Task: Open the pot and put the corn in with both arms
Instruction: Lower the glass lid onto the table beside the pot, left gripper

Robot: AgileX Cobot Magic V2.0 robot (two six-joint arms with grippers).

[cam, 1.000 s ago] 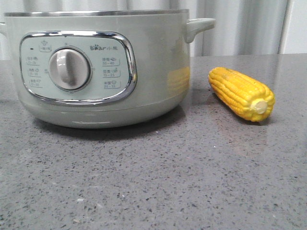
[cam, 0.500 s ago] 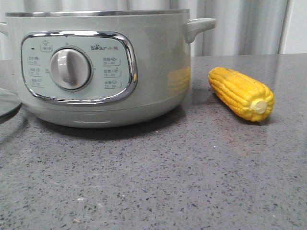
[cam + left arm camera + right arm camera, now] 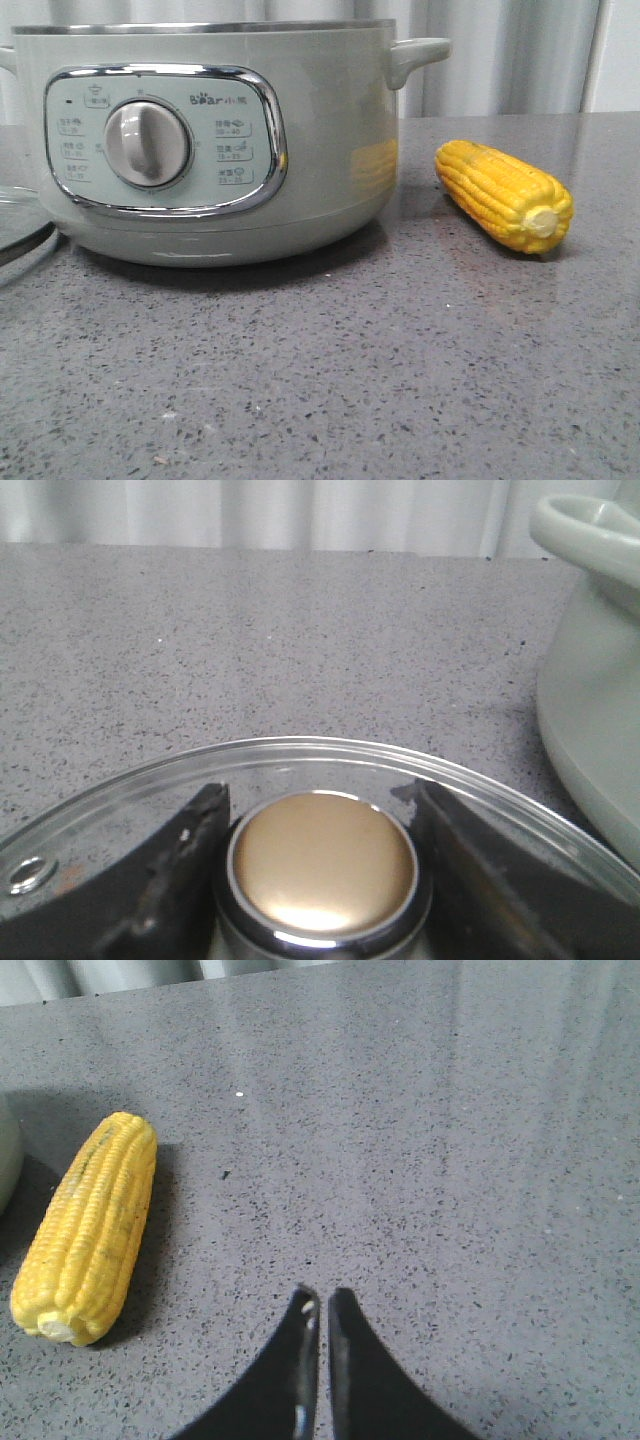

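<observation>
The pale-green pot stands at the left of the front view with no lid on its steel rim; its wall and handle also show in the left wrist view. The yellow corn lies on the counter to the pot's right, and shows in the right wrist view. My left gripper is shut on the gold knob of the glass lid, low beside the pot; the lid's edge shows at the front view's left. My right gripper is shut and empty, hovering over bare counter to the right of the corn.
The grey speckled countertop carries everything. A pale curtain hangs behind the table.
The glass lid has come into the front view at the left edge and moved lower and further in beside the pot. The pot and corn have not moved.
</observation>
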